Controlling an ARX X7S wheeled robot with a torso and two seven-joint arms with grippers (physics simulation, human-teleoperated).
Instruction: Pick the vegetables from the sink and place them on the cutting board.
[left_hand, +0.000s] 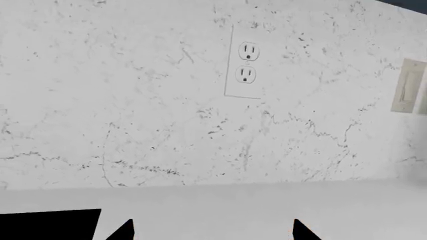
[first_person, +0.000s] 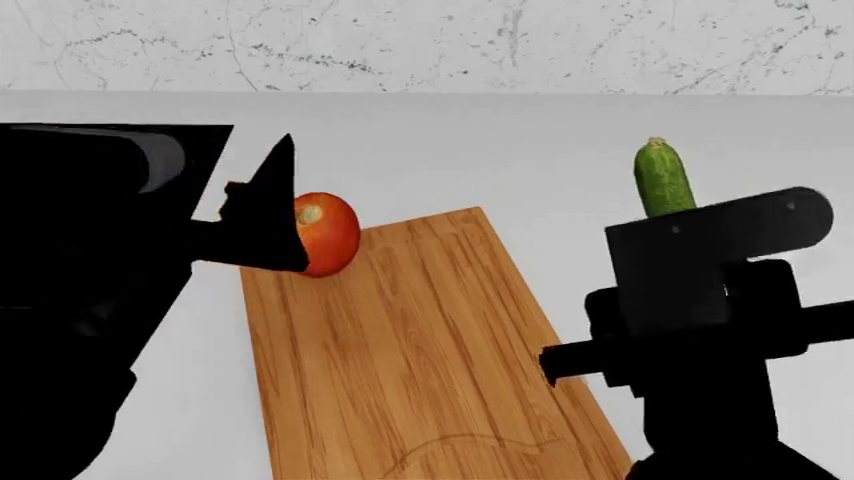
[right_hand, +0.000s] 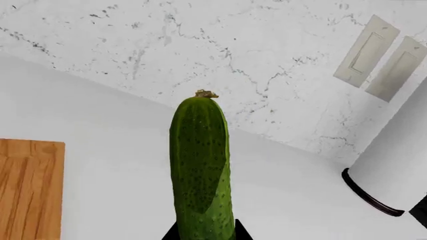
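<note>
The right gripper (first_person: 663, 232) jaws clamp the cucumber (first_person: 662, 178) upright beside the cutting board (first_person: 414, 350), ready for placing, while the tomato (first_person: 320, 233) rests there against the left gripper (first_person: 267, 225), its jaws apparently parted.

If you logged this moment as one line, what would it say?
tomato: on cutting board, far corner | cucumber: upright in right gripper, off board | left gripper: jaws apart, empty
</note>
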